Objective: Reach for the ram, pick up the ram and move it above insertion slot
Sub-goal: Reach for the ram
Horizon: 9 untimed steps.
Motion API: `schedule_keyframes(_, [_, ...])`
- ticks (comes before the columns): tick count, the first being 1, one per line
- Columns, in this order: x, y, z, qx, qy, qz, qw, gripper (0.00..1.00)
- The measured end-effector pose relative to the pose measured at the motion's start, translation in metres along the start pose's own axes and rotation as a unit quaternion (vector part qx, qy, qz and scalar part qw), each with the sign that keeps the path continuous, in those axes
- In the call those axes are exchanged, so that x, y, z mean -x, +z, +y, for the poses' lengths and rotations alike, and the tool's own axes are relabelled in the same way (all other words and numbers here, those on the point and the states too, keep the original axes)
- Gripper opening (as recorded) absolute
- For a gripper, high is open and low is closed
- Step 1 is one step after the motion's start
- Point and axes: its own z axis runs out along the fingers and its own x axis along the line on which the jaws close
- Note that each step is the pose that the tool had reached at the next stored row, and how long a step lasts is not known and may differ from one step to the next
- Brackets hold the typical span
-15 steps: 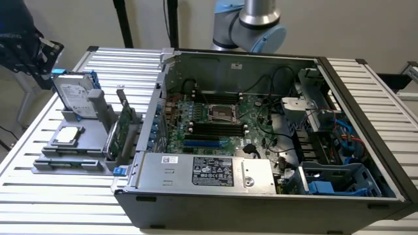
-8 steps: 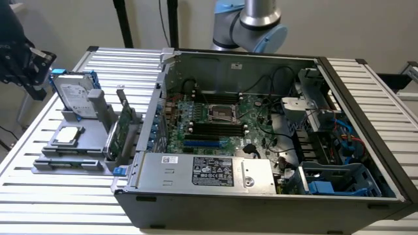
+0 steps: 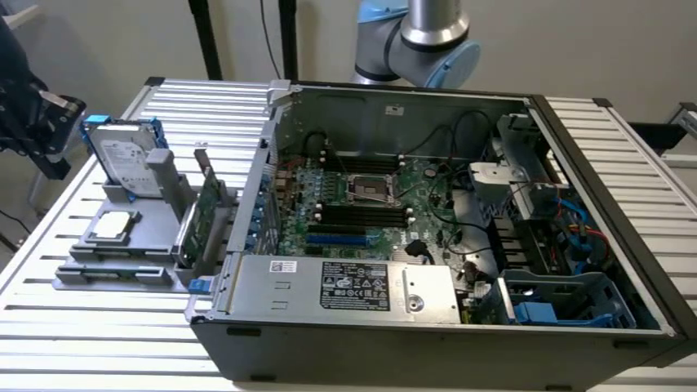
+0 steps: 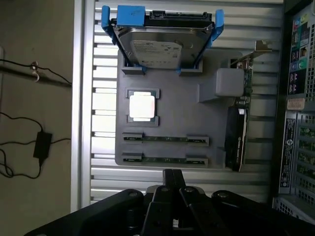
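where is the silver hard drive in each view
exterior view: the hard drive stands on edge on the grey holder, at the exterior view's left, outside the computer case.
wrist view: the hard drive sits in its blue bracket at one end of the grey holder.
shared landmark: the square silver chip on the holder beside the drive.

Ribbed silver aluminium tabletop [image 3: 98,335], plain pale beige wall [image 3: 566,49] beyond, black upright poles [image 3: 206,37] at the far side.
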Motion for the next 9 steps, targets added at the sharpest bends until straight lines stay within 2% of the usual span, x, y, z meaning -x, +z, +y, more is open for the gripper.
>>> schedule_keyframes(9, [0.0000,0.0000,-0.0001,0.0001,0.000,0.0000,1.0000,0.11])
